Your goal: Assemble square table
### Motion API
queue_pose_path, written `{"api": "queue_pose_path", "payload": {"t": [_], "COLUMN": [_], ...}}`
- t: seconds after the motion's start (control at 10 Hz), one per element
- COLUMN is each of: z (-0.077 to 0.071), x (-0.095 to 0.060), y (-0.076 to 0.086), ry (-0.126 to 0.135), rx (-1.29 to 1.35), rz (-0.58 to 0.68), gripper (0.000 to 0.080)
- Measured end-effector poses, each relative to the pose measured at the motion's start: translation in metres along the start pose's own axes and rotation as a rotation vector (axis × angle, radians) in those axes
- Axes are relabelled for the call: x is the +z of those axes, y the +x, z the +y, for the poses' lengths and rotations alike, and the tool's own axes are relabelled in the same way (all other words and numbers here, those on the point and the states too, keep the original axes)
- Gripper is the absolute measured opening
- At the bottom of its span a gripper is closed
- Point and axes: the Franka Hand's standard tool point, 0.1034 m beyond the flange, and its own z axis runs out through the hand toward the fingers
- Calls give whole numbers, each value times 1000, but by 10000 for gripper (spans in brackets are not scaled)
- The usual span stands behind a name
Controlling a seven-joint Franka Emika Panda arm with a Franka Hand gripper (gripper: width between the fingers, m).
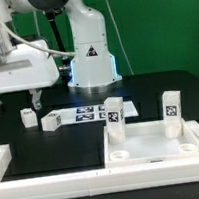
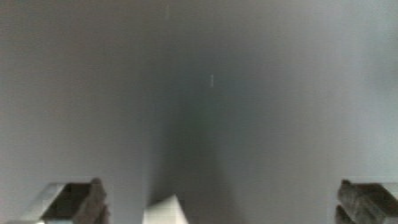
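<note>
White rail foremost; behind it, tray-like table top, two legs upright inside; jaws wide apart, empty.

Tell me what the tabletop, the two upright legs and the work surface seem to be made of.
Tabletop: probably hard white plastic with a matte finish, going by its even colour and moulded raised rim.
Upright legs: seemingly the same plastic, each with a flat black-and-white tag, likely printed.
Work surface: black and matte, with no glare. It could be cloth or a mat; I cannot tell which.
</note>
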Motion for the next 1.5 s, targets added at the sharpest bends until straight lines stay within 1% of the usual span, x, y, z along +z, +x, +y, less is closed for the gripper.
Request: {"api": "queue_pose_path", "payload": {"t": [0.1,0.2,0.3,0.4,0.5,0.6,0.7,0.8,0.9,1.2,1.4,1.5], "z": [-2,-3,-4,-7,-7,-4,9,14,11,11,14,14], "x": [10,15,24,24,24,28,41,57,56,58,73,78], "y": [-28,-39,-32,-41,-42,-50,-65,-67,-66,-68,-92,-98], "ry": [36,58,46,64,71,84,96,83,84,83,81,82], "rx": [66,80,78,76,79,86,121,123,119,120,132,127], "rz": [-187,-330,-345,-446,-511,-614,-766,-795,-792,-796,-832,-839], "gripper": [648,648,648,648,648,648,648,648,648,648,648,648]}}
